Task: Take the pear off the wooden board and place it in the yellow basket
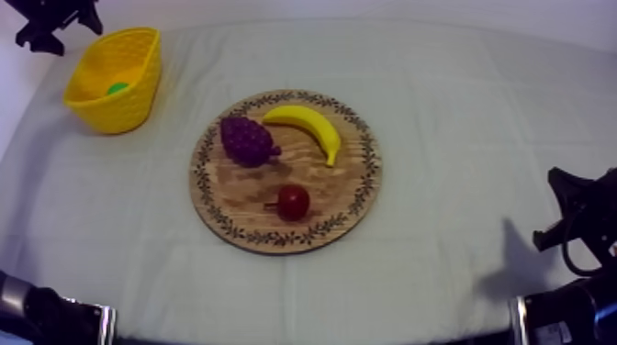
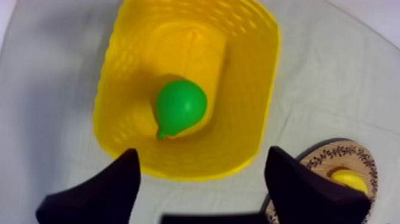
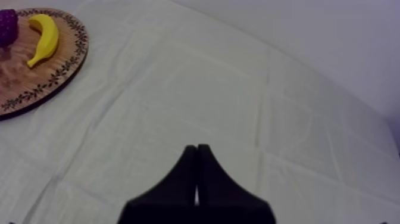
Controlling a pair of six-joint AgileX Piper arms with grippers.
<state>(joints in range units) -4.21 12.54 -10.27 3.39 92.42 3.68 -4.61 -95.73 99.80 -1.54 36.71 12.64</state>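
Inside the yellow basket (image 2: 250,71), at the desk's (image 1: 459,110) far left, the pear (image 2: 180,107) lay on its side, long axis slanting across the floor, narrow stem end toward the left gripper (image 2: 203,151). That gripper hovered above, its 2 fingers wide apart, empty. Right gripper (image 3: 197,146) was pressed closed, holding nothing. Banana (image 1: 308,124), grapes (image 1: 246,139) and small red fruit (image 1: 293,202) sat on the board (image 1: 367,174).

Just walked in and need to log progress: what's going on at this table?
The pear lies inside the yellow basket. My left gripper hovers open over the basket, holding nothing. My right gripper is shut on nothing, raised above its side of the table. The wooden board holds the banana, the grapes and the small red fruit.
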